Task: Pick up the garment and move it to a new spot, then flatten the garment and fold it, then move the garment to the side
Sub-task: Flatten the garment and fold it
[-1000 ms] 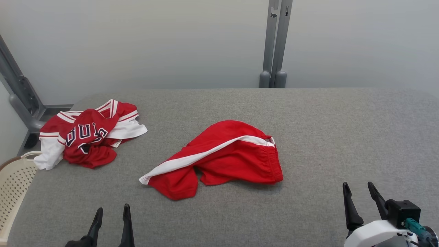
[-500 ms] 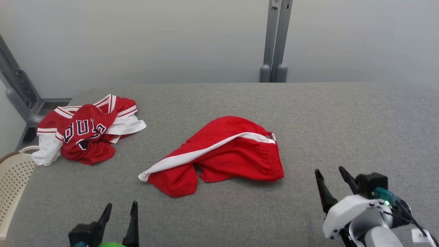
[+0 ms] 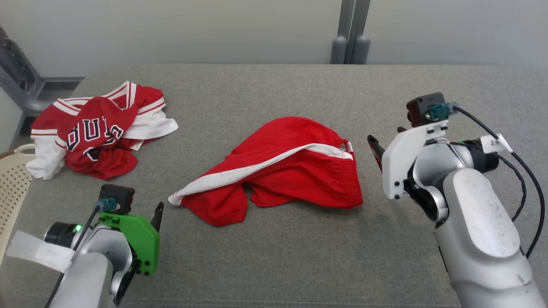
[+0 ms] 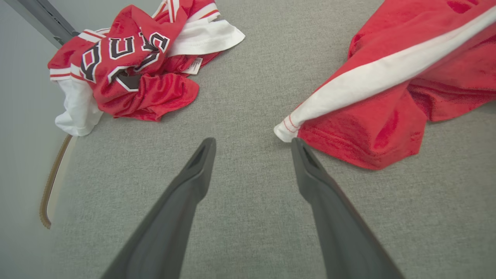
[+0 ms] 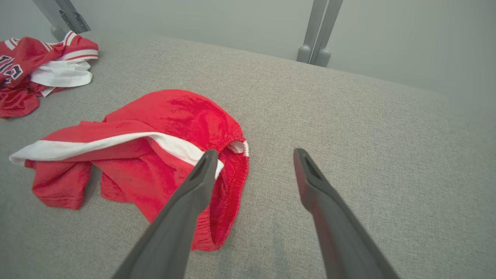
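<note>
Now: shorts (image 3: 295, 179) lie crumpled at table (image 3: 274, 265) centre; we judge them light, limp, slippery. We'd pinch waistband (image 3: 344, 188) at 3 o'clock with right gripper (image 5: 252, 155), hem (image 3: 174, 199) at 8 o'clock with left gripper (image 4: 252, 143). Both jaws spread, empty.

Bare grey tabletop (image 3: 274, 265) lies open before, behind and right of the red shorts (image 3: 278, 171); well left of them a crumpled jersey (image 3: 94, 128) heaps up, a perforated basket (image 3: 10, 192) beside the edge.
</note>
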Motion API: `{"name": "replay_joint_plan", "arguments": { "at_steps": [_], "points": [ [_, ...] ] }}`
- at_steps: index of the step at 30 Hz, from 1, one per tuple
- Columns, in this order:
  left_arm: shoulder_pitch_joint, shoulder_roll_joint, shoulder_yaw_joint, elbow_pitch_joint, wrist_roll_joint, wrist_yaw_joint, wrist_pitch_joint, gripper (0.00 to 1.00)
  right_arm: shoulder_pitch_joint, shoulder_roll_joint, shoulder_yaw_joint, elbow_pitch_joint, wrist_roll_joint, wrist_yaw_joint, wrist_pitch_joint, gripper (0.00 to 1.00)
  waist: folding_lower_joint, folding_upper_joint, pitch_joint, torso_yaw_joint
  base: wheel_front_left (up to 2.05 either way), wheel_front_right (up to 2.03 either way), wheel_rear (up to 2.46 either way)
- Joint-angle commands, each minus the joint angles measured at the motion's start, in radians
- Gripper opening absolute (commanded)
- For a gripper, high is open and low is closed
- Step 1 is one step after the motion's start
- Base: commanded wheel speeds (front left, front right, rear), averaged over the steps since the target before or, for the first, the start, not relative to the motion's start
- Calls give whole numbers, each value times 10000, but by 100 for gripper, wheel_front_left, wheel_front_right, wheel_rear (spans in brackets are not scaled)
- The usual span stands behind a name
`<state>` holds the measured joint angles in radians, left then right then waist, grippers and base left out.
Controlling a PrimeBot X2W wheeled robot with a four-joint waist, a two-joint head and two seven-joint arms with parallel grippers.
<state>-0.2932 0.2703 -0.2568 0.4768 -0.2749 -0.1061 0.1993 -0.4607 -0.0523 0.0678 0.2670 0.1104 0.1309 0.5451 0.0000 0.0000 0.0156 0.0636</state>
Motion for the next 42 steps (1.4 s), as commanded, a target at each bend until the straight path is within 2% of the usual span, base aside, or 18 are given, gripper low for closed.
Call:
{"name": "replay_joint_plan", "arguments": {
  "at_steps": [1, 3, 6, 13, 20, 21, 25, 27, 30, 39, 40, 42],
  "points": [
    [-352, 146, -100, 188, 119, -54, 130, 100, -288, -134, 235, 63, -53, -3, 297, 100, 0, 0, 659, 7, 0, 0, 0],
    [-1011, 360, -575, 546, 170, -165, 405, 100, -999, -451, 702, 164, 126, -5, 1215, 100, 0, 0, 1117, -78, 0, 0, 0],
    [-1612, 556, -1175, 774, 48, -242, 613, 100, -1491, -791, 1028, 130, 224, -5, 1776, 100, 0, 0, 1531, -52, 0, 0, 0],
    [-2398, 883, -2539, 1040, -785, -236, 531, 100, -1816, -1193, 1258, 88, 432, -5, 2109, 100, 0, 0, 1989, 10, 0, 0, 0],
    [-2847, 1136, -3255, 1373, -1408, -239, 229, 99, -1575, -1401, 1709, -34, 681, -5, 2264, 100, 0, 0, 2185, 74, 0, 0, 0],
    [-2923, 1159, -3335, 1409, -1467, -239, 160, 93, -1545, -1379, 1752, -65, 744, -5, 2293, 100, 0, 0, 2222, 78, 0, 0, 0],
    [-3092, 1118, -3604, 1632, -1637, -240, -39, 84, -1381, -1293, 1926, -219, 884, -5, 2353, 100, 0, 0, 2332, 86, 0, 0, 0],
    [-3194, 1076, -3716, 1724, -1738, -240, -111, 71, -1370, -1357, 1993, -290, 834, -5, 2358, 100, 0, 0, 2369, 84, 0, 0, 0],
    [-3334, 1074, -3858, 1877, -1868, -241, -200, 64, -1431, -1281, 1914, -421, 818, -5, 2197, 100, 0, 0, 2432, 85, 0, 0, 0],
    [-3570, 1052, -4175, 2213, -2096, -241, -359, 62, -1546, -975, 1249, -1170, -40, -5, 1907, 100, 0, 0, 2436, 133, 0, 0, 0],
    [-3587, 1055, -4209, 2250, -2116, -241, -387, 60, -1472, -849, 1212, -1267, -29, -5, 1928, 100, 0, 0, 2420, 136, 0, 0, 0],
    [-3629, 1061, -4298, 2309, -2192, -241, -420, 49, -1256, -635, 1299, -1341, 182, -3, 2126, 100, 0, 0, 2405, 129, 0, 0, 0]
  ]
}}
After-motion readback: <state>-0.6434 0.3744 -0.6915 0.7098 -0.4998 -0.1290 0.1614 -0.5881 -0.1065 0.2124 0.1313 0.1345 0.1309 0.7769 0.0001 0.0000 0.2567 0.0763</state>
